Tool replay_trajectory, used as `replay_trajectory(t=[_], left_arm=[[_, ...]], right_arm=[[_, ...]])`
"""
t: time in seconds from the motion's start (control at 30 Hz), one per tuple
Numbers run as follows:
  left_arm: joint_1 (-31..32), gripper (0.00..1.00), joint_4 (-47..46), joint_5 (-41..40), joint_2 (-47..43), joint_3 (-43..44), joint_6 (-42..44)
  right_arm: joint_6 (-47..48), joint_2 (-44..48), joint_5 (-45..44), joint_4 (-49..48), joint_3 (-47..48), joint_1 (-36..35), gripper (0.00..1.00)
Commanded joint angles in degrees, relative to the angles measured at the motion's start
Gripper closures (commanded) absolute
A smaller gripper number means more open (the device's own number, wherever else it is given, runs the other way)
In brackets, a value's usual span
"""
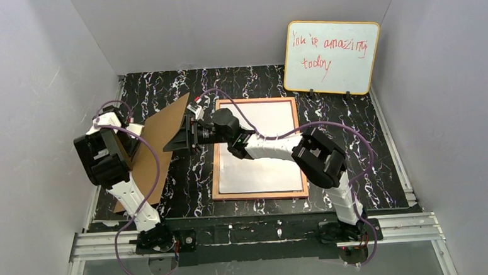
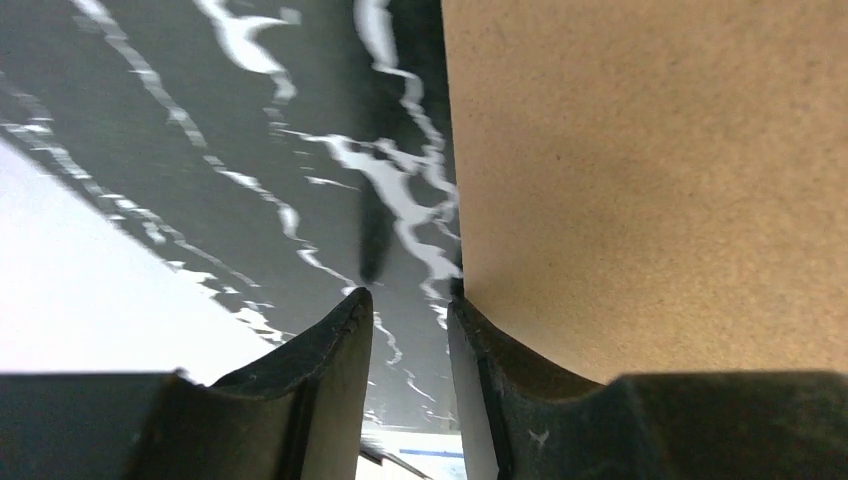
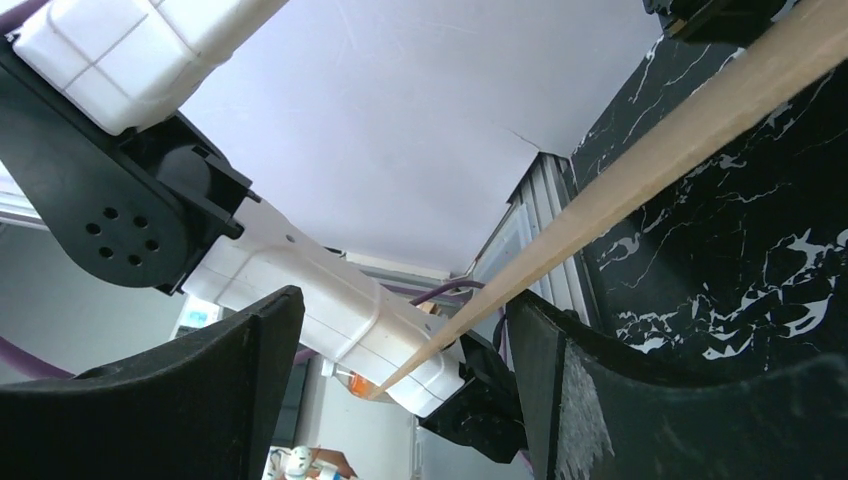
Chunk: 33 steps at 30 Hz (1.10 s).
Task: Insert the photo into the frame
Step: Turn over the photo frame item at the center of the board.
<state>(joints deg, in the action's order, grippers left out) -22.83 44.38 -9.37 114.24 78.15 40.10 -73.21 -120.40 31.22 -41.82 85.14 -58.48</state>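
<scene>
Bench: black marble, white veining. Frame: orange-tan border, white-to-silvery inside. Backing board: plain brown, paler tan edge. Whiteboard: yellow rim, red handwriting. Left arm, right arm: white shells, black joints, purple cables. Left pincer, right pincer: black. Walls: pale grey.

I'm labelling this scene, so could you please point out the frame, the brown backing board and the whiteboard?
frame [image 1: 259,177], top view, on its pale pane.
backing board [image 1: 165,124], top view, on its brown face.
whiteboard [image 1: 345,75], top view, on the blank area below the writing.
</scene>
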Motion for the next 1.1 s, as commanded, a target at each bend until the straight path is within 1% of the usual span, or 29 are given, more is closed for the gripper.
replay_trajectory(t=[0.0,0.07,0.1,0.2,0.3,0.4,0.43,0.47,0.5,0.53,0.6,0.67,0.73,0.77,0.83,0.9,0.97,1.07], left_arm=[[1.52,0.67,8.68,16.36,5.98,-4.50,-1.70],[1.60,0.67,9.31,17.23,6.04,-3.98,-1.82],[1.61,0.67,9.73,17.92,5.96,-3.74,-1.97],[1.56,0.67,10.90,19.94,5.69,-2.29,-2.39],[1.62,0.66,11.63,21.38,5.40,-0.91,-2.95],[1.82,0.63,11.76,22.38,5.40,0.54,-3.72],[2.01,0.61,11.91,22.77,5.49,1.23,-3.90],[2.29,0.58,12.06,23.10,5.54,2.22,-4.16],[2.68,0.52,12.50,23.48,5.56,3.95,-4.41],[3.17,0.44,13.10,24.23,5.49,5.30,-4.49],[4.21,0.24,13.80,26.06,4.49,8.17,-4.59],[5.25,0.12,14.09,28.22,2.51,11.09,-4.44],[6.20,0.05,14.59,31.13,-0.07,14.08,-3.70],[6.48,0.02,15.20,32.88,-1.88,15.62,-3.03],[6.79,0.02,17.39,37.60,-4.91,18.49,0.47],[6.82,0.02,19.41,43.91,-8.98,19.46,5.47],[6.75,0.02,21.65,48.92,-14.41,18.22,12.87],[6.77,0.02,23.83,53.72,-24.98,12.25,26.72]], right_arm=[[1.35,-1.29,-0.43,-5.24,0.33,-1.12,0.17],[1.94,-2.00,-0.80,-3.92,0.96,-1.12,0.17],[2.60,-2.11,-1.25,-1.45,1.57,-1.15,0.17],[4.15,-1.03,-4.63,4.30,1.03,-0.88,0.22],[5.12,2.26,-9.79,6.97,-2.47,-0.43,0.31],[7.61,5.69,-14.24,14.16,-2.85,-0.11,0.46],[8.47,6.36,-15.28,16.59,-2.41,-0.02,0.52],[9.20,6.72,-16.17,19.32,-1.71,0.21,0.58],[9.78,6.93,-16.78,21.88,-0.77,0.51,0.64],[10.29,6.89,-17.20,24.74,0.32,0.86,0.70],[10.58,6.28,-17.86,30.02,2.59,1.96,0.83],[9.67,5.50,-17.14,32.75,4.23,3.58,0.92],[8.15,4.68,-16.07,33.75,5.35,5.50,0.98],[7.44,4.12,-15.24,33.82,5.86,6.59,0.99],[5.77,2.68,-13.22,34.72,8.21,8.50,0.99],[4.50,0.56,-11.24,37.10,12.83,10.01,0.99],[2.94,-1.44,-9.19,38.77,16.95,11.32,0.99],[0.26,-3.90,-7.85,42.46,23.25,12.97,0.99]])
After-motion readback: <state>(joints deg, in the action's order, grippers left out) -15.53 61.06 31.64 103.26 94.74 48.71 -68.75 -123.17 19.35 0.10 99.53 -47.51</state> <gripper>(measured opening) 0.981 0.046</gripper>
